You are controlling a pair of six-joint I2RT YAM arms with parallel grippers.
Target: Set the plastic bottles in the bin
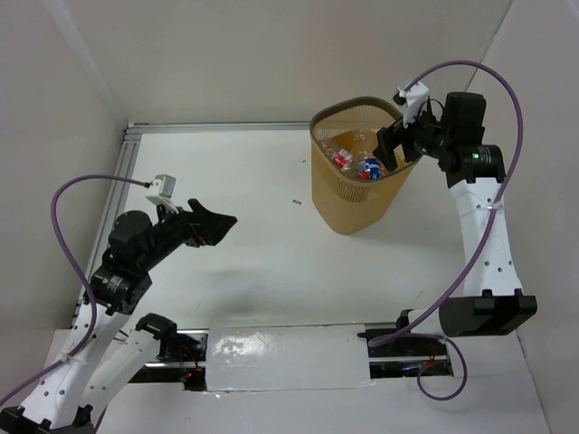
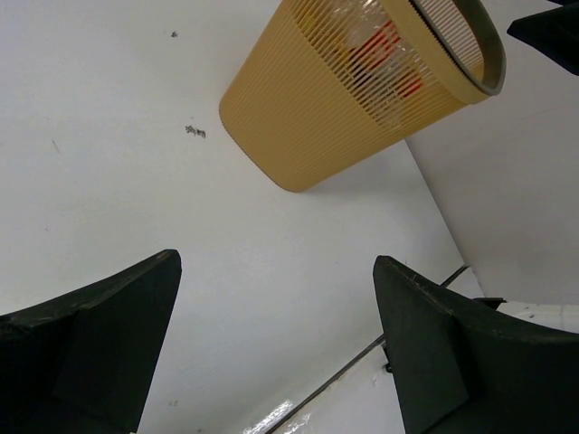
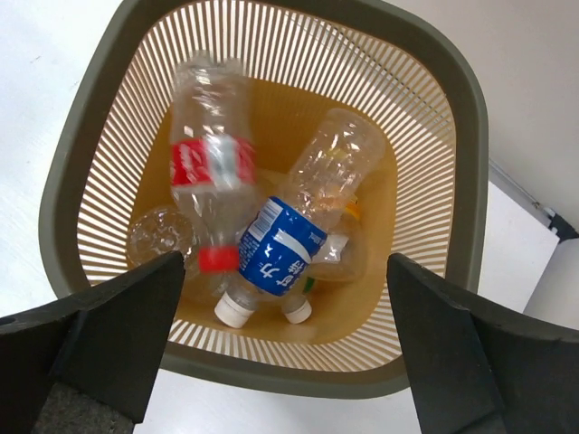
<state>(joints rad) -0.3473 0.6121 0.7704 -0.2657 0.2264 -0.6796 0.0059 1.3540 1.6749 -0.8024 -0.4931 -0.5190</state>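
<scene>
Your right hand (image 1: 391, 149) hangs over the far-right rim of the bin (image 1: 353, 206), at the opening. Its fingers (image 3: 99, 348) are spread wide and nothing sits between them; it is released.

The bin stands upright on the counter (image 1: 244, 172), toward the far right. The right wrist view looks straight down into it. The plastic bottles lie at the bottom in a loose pile:
- A red-labelled bottle (image 3: 210, 163) with a red cap lies along the left side.
- A blue-labelled bottle (image 3: 282, 249) with a white cap lies beside it, touching it and crossing the middle.
- A clear bottle (image 3: 158, 233) shows only its base at the left wall.
- At least one more white-capped bottle lies under the blue-labelled one; its label cannot be read.

Your left hand (image 1: 222, 228) is raised above the near-left part of the counter, well apart from the bin. Its fingers (image 2: 99, 348) are wide apart and hold nothing; it too is released.

A small dark speck (image 1: 296, 202) lies on the counter just left of the bin. No bottle shows on the counter in any view.
</scene>
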